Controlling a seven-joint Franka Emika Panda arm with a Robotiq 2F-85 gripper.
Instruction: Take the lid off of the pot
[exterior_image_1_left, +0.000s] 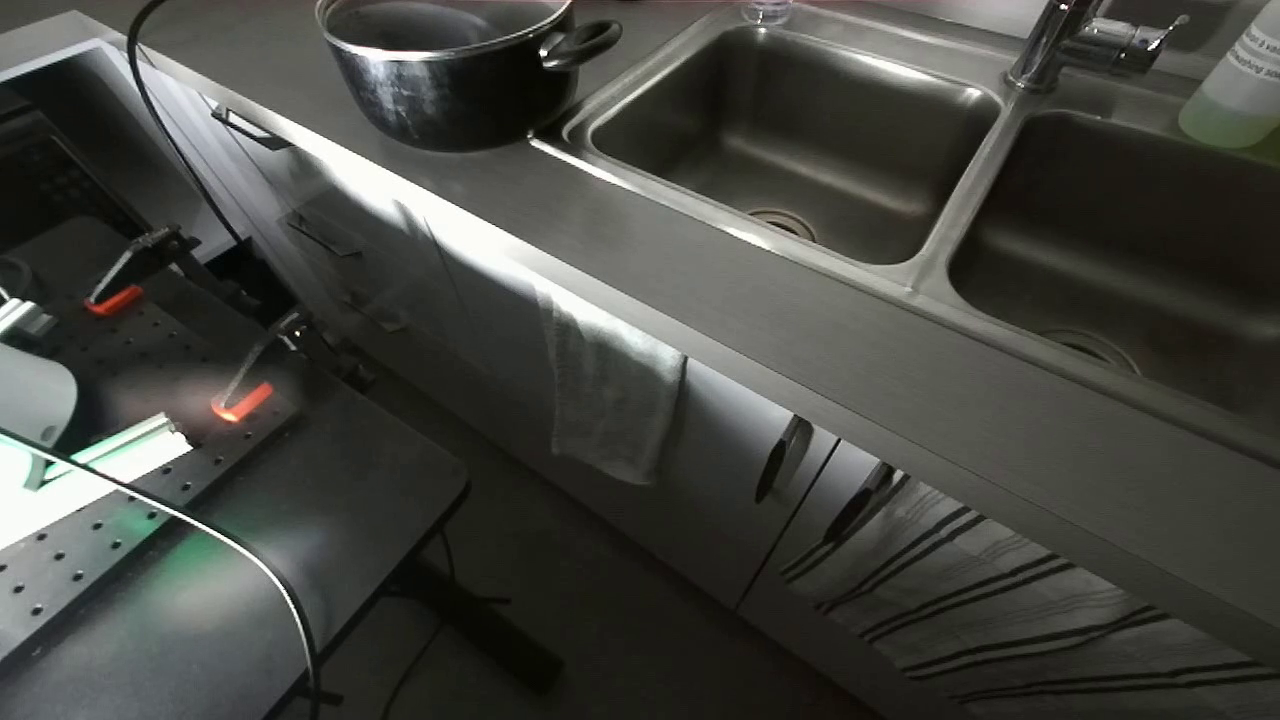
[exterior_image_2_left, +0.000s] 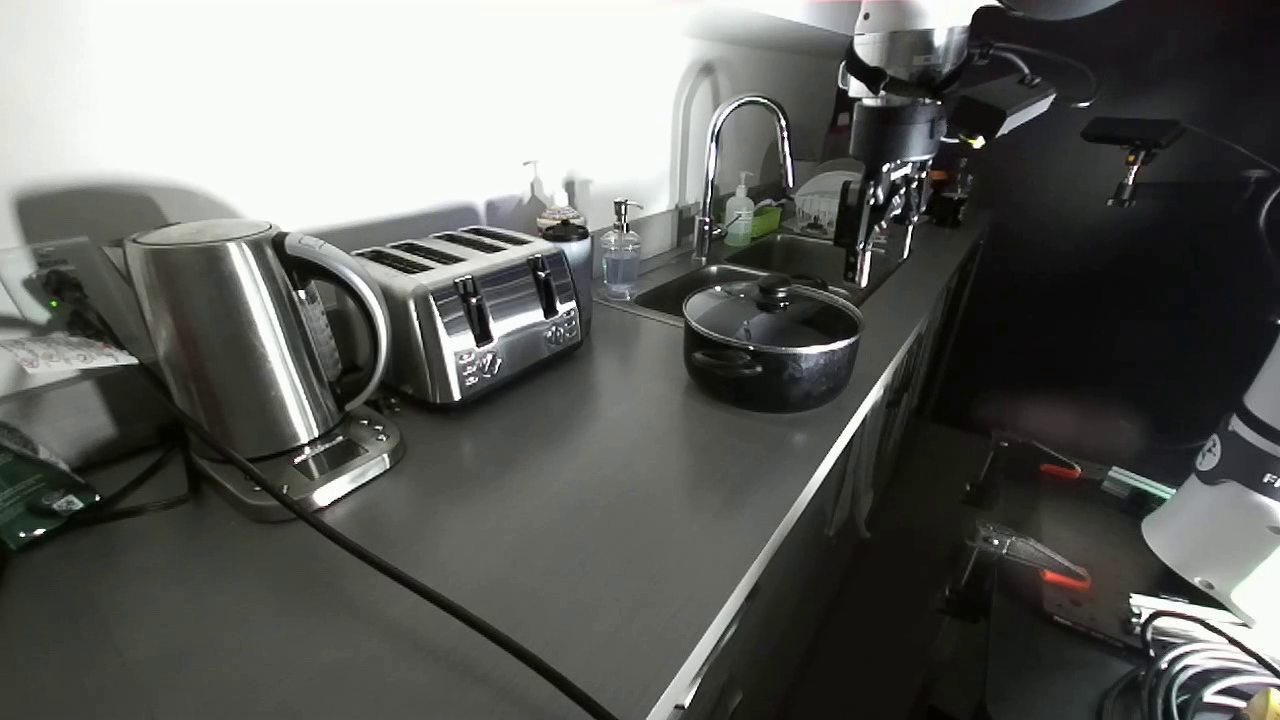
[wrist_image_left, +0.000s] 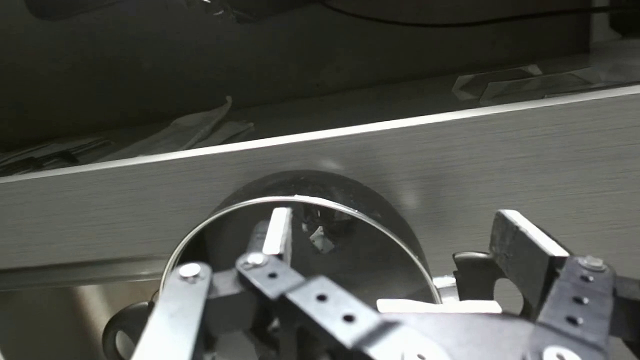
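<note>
In an exterior view you see the gripper (exterior_image_2_left: 882, 240) side-on, pointing down with its fingers apart; this view also gives you the lid (exterior_image_2_left: 735, 315) with its knob (exterior_image_2_left: 774, 287), seated on the pot (exterior_image_2_left: 800, 378). From the fingertips, the lid lies lower, toward 8 o'clock. A kettle (exterior_image_2_left: 225, 350) and a toaster (exterior_image_2_left: 495, 300), which show only here, stand toward 9 o'clock of the pot on the grey countertop (exterior_image_2_left: 560, 520).

In the wrist view you look down past two pads (wrist_image_left: 520, 265) set wide apart. The 9 o'clock pad crosses in front of the lid; the 3 o'clock pad covers part of a pot handle (wrist_image_left: 475, 280). The lid's middle lies toward 8 o'clock of the gap, partly hidden by the gripper.

In an exterior view the frame's top edge cuts the pot at 11 o'clock, and you see inside the sink (exterior_image_1_left: 975, 190), whose drains (exterior_image_1_left: 785, 222) show only here. A white towel (exterior_image_1_left: 612, 395) hangs near the middle, a striped cloth (exterior_image_1_left: 1050, 610) toward 4 o'clock. A dark table (exterior_image_1_left: 390, 480) with orange-gripped clamps (exterior_image_1_left: 243, 402) stands toward 8 o'clock.
</note>
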